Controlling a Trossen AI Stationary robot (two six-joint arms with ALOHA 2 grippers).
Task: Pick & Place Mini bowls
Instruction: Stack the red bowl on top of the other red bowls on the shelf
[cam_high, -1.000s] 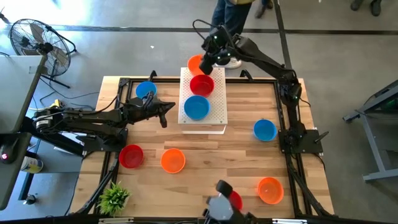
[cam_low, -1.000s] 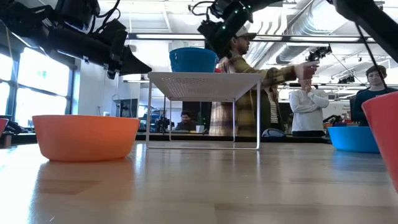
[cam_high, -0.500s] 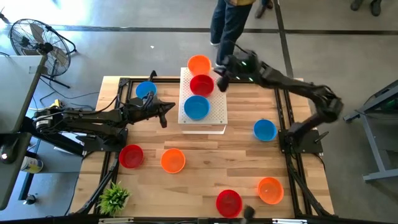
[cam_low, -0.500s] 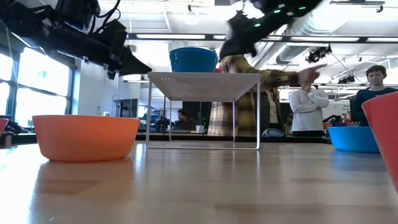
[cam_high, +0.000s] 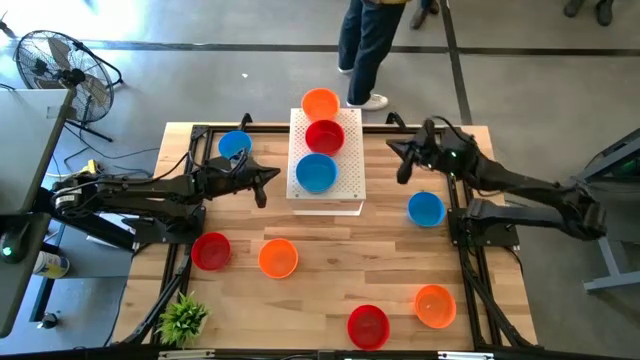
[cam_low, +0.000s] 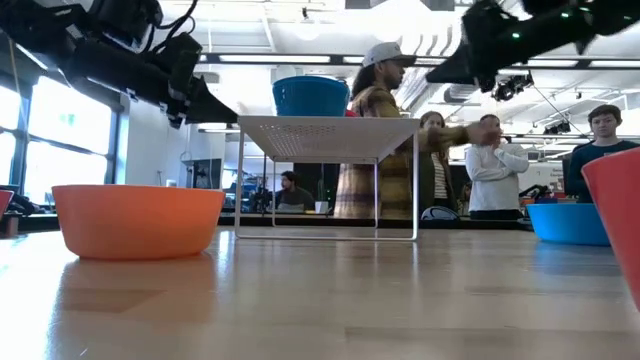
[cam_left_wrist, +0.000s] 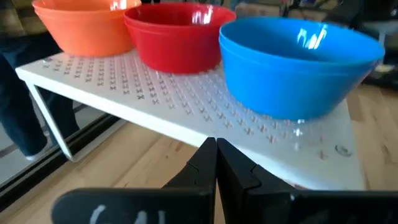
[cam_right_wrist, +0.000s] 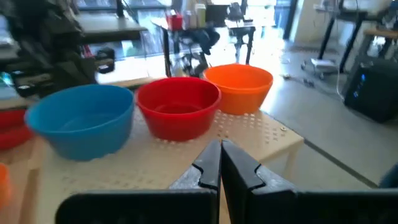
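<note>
Three mini bowls stand in a row on the white perforated platform (cam_high: 345, 185): orange (cam_high: 320, 103) at its far end, red (cam_high: 325, 136) in the middle, blue (cam_high: 316, 172) nearest. More bowls rest on the wooden table: blue (cam_high: 235, 145), red (cam_high: 211, 250), orange (cam_high: 278, 257), red (cam_high: 368, 325), orange (cam_high: 434, 305), blue (cam_high: 426, 209). My left gripper (cam_high: 275, 173) is shut and empty, hovering just left of the platform, pointing at it (cam_left_wrist: 216, 149). My right gripper (cam_high: 393, 150) is shut and empty, hovering right of the platform, facing the three bowls (cam_right_wrist: 220, 152).
A small green plant (cam_high: 183, 318) sits at the near left corner. Black frame rails (cam_high: 462, 250) run along the table's left and right sides. A person (cam_high: 365, 45) stands at the far edge; others show behind the table in the low view (cam_low: 495, 165).
My right gripper has drawn back from above the orange bowl at the platform's far end toward the table's right edge, sinking a little and tipping up from pointing down to nearly level. The bowls on the platform stay put.
</note>
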